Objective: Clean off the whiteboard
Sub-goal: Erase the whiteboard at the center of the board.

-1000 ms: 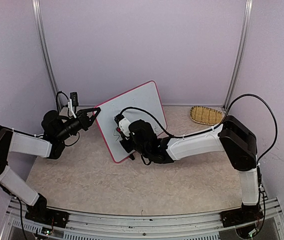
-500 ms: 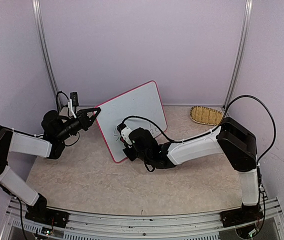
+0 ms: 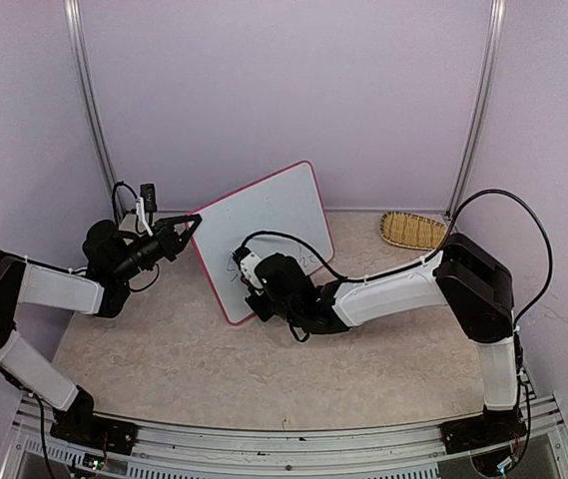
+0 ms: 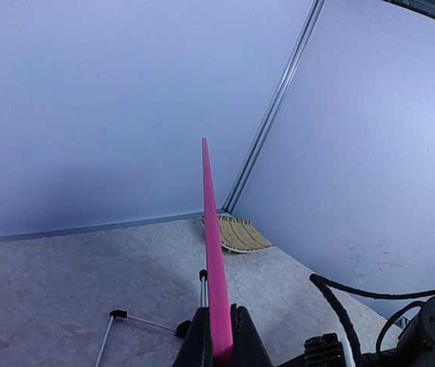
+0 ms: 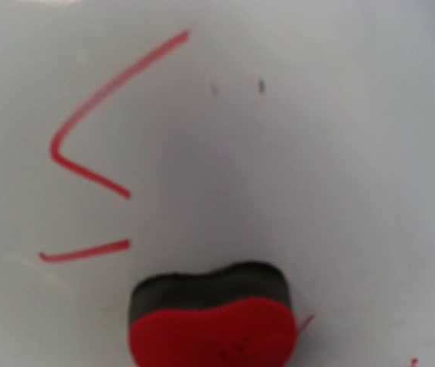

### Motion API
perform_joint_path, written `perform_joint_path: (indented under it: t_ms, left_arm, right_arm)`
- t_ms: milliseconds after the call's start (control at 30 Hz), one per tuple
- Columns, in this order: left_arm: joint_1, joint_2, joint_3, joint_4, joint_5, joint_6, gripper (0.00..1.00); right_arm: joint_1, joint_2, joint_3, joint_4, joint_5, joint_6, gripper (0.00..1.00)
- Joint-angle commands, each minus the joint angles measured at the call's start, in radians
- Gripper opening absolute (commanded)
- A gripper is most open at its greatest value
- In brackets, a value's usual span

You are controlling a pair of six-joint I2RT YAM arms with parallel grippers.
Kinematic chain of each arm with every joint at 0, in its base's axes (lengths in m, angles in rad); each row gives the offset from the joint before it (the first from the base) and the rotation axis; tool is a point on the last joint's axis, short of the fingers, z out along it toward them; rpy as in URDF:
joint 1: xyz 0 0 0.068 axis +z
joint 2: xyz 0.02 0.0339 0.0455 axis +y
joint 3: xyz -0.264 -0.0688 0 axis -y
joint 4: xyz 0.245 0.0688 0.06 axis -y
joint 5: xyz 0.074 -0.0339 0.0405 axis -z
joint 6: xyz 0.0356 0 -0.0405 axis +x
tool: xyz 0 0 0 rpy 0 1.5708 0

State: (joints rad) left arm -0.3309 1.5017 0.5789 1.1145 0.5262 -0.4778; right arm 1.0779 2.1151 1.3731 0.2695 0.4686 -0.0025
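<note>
The whiteboard (image 3: 282, 212), white with a pink-red frame, stands tilted on the table. My left gripper (image 3: 192, 222) is shut on its upper left frame edge; in the left wrist view the pink frame (image 4: 211, 245) runs up from between the shut fingers (image 4: 199, 342). My right gripper (image 3: 248, 269) is at the board's lower left face, holding a red eraser with a black felt pad (image 5: 211, 321) against the white surface. Red marker strokes (image 5: 87, 145) lie up and left of the eraser. The right fingers themselves are hidden.
A woven straw basket (image 3: 412, 230) lies at the back right by the wall, also in the left wrist view (image 4: 236, 232). Thin wire legs with black feet (image 4: 118, 314) rest on the table behind the board. Purple walls and metal posts enclose the table.
My right gripper with the eraser has slid down and a little right on the board's lower left part. The left gripper and the board have held still.
</note>
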Motion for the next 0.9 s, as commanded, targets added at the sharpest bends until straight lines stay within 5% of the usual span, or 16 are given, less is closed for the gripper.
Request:
perform_joint_path:
  t_ms: [0,867]
  left_arm:
    - [-0.034,0.013,-0.011,-0.054,0.137,0.054,0.0]
    - [-0.034,0.012,-0.01,-0.059,0.133,0.058,0.0]
  right_arm:
    - [0.004,0.024,0.089,-0.009,-0.011,-0.051,0.17]
    - [0.004,0.039,0.251,-0.014,-0.028,-0.121,0.18]
